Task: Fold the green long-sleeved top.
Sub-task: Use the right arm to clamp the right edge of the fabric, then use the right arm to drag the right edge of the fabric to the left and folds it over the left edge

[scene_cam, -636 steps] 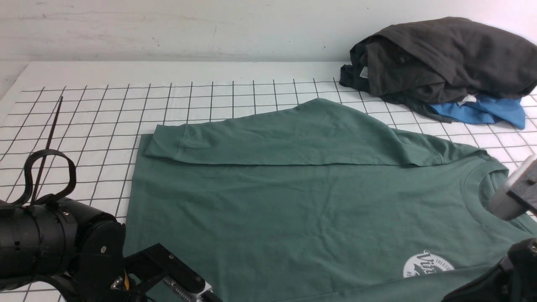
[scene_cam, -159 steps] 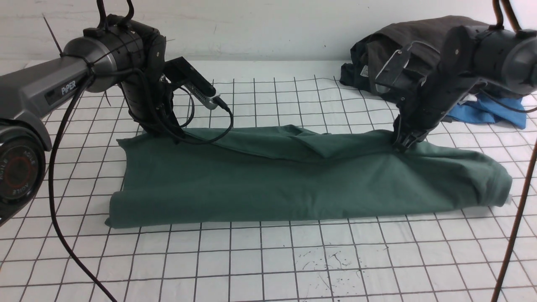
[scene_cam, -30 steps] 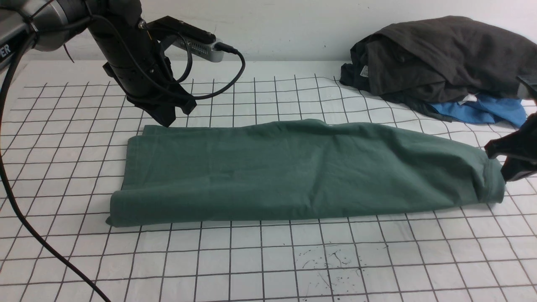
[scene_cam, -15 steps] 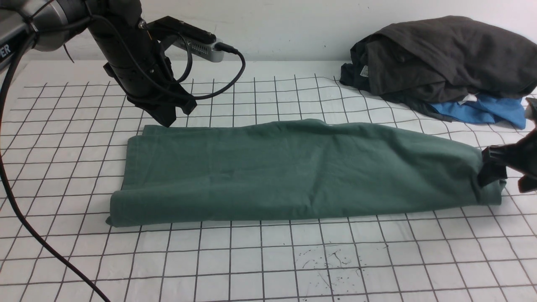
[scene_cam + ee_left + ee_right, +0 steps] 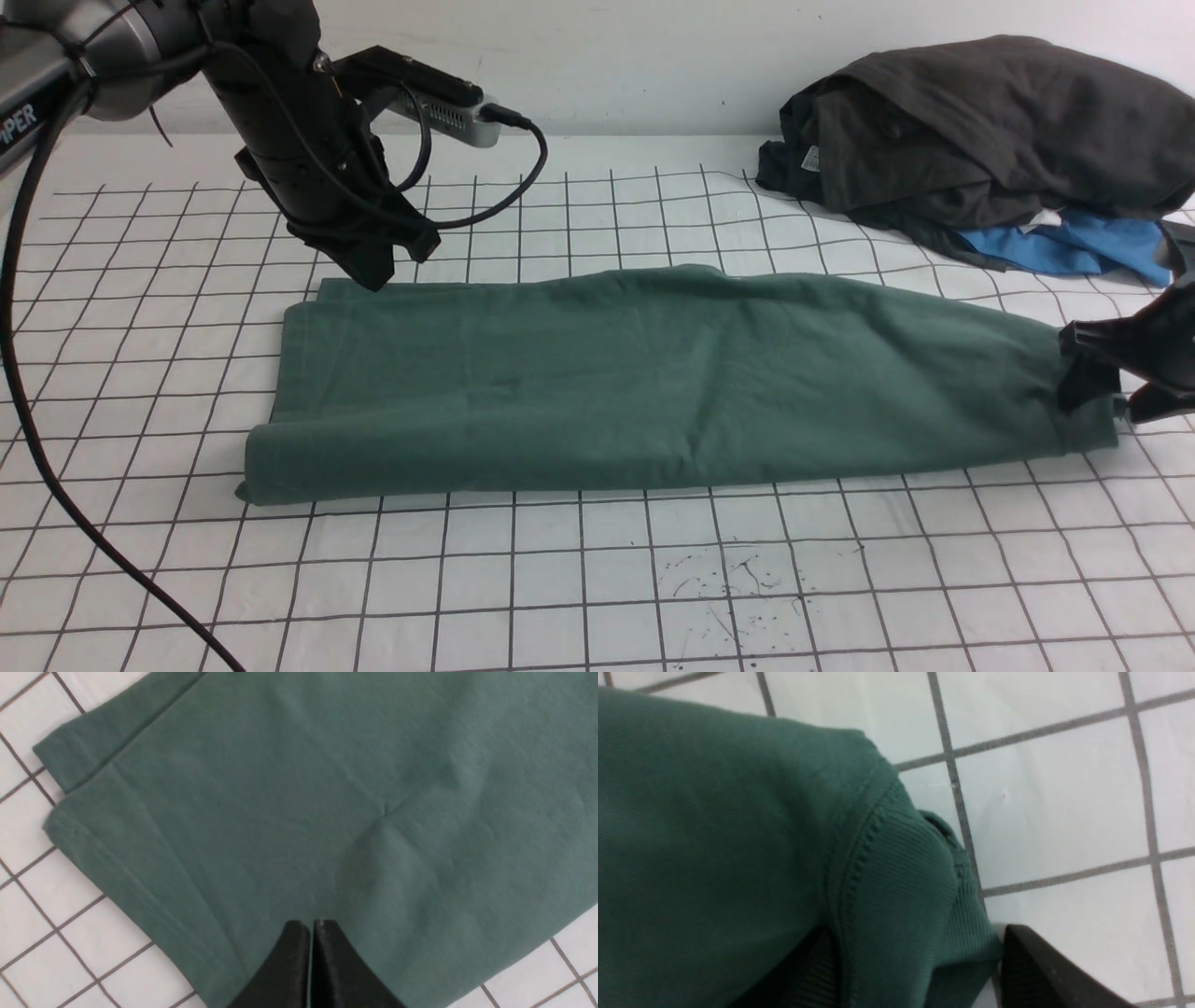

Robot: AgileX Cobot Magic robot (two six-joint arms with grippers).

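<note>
The green long-sleeved top [image 5: 653, 383] lies folded into a long strip across the gridded table. My left gripper [image 5: 373, 275] is shut and empty, hovering well above the strip's left part; in the left wrist view its closed tips [image 5: 310, 924] hang above the hemmed cloth [image 5: 327, 788]. My right gripper [image 5: 1097, 378] is at the strip's right end, open, with one finger on top of the cloth and one beside it. In the right wrist view the ribbed neck band [image 5: 906, 868] sits between the spread fingers [image 5: 1041, 970]. The chest logo is hidden.
A dark grey-black heap of clothes [image 5: 980, 121] lies at the back right on a bright blue garment [image 5: 1074, 247]. The left arm's black cable [image 5: 56, 485] hangs down to the near left. The wall closes the back.
My right gripper has moved left onto the strip's right end, and its fingers now straddle the neck band. The left gripper has hardly moved. The top lies as before.
</note>
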